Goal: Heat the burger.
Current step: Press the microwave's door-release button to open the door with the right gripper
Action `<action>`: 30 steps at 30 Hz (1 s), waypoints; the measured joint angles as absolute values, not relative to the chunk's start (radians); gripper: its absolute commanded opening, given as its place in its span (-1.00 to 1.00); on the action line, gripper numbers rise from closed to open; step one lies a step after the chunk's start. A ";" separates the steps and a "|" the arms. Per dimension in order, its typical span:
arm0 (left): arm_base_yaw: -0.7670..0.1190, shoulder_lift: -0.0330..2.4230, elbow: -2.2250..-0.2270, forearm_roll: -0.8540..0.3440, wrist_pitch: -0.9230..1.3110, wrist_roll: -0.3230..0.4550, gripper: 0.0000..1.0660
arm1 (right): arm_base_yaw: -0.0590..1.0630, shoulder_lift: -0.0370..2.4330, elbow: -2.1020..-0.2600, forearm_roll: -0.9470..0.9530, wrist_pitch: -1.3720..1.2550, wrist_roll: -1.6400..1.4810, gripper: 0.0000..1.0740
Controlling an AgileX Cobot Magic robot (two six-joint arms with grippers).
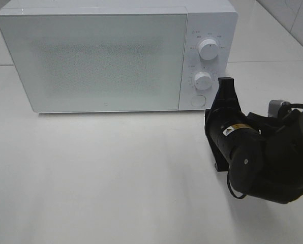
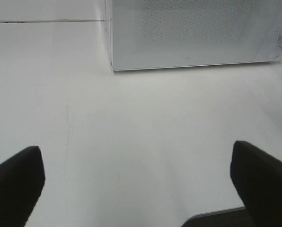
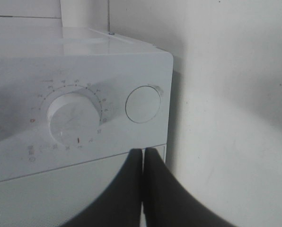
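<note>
At the control panel of the boxy white microwave oven (image 1: 90,56), the right end effector (image 3: 143,152) has its black fingers pressed together, tips just below the round white door button (image 3: 143,104) and beside the lower white dial (image 3: 74,116). The left end effector (image 2: 136,163) hangs with fingers spread apart over the white desk (image 1: 116,178). The door is shut and the burger is nowhere visible. It is probably inside, so setting the dial seems to be what remains.
</note>
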State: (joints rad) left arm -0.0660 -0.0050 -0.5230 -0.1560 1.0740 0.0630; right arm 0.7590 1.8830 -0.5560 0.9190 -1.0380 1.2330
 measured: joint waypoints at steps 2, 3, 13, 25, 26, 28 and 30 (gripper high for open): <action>-0.066 -0.005 -0.523 -0.156 1.074 0.063 0.88 | 0.741 1.901 -0.581 0.919 -1.032 1.229 -1.00; -0.066 -0.005 -0.523 -0.156 1.074 0.063 0.88 | 0.741 1.901 -0.581 0.919 -1.032 1.229 -1.00; -0.066 -0.005 -0.523 -0.156 1.074 0.063 0.88 | 0.658 1.973 -0.699 0.919 -0.967 1.189 -1.00; -0.066 -0.005 -0.523 -0.156 1.074 0.063 0.88 | 0.637 2.052 -0.793 0.920 -0.941 1.179 -1.00; -0.066 -0.005 -0.523 -0.156 1.074 0.063 0.88 | 0.637 2.052 -0.793 0.920 -0.941 1.179 -1.00; -0.066 -0.005 -0.523 -0.156 1.074 0.063 0.88 | 0.637 2.072 -0.815 0.920 -0.941 1.177 -1.00; -0.066 -0.005 -0.523 -0.156 1.074 0.063 0.88 | 0.637 2.082 -0.828 0.920 -0.941 1.175 -1.00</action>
State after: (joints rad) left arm -0.0660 -0.0050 -0.5230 -0.1560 1.0740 0.0630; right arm 0.6370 2.0820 -0.8280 0.9200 -0.9410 1.1750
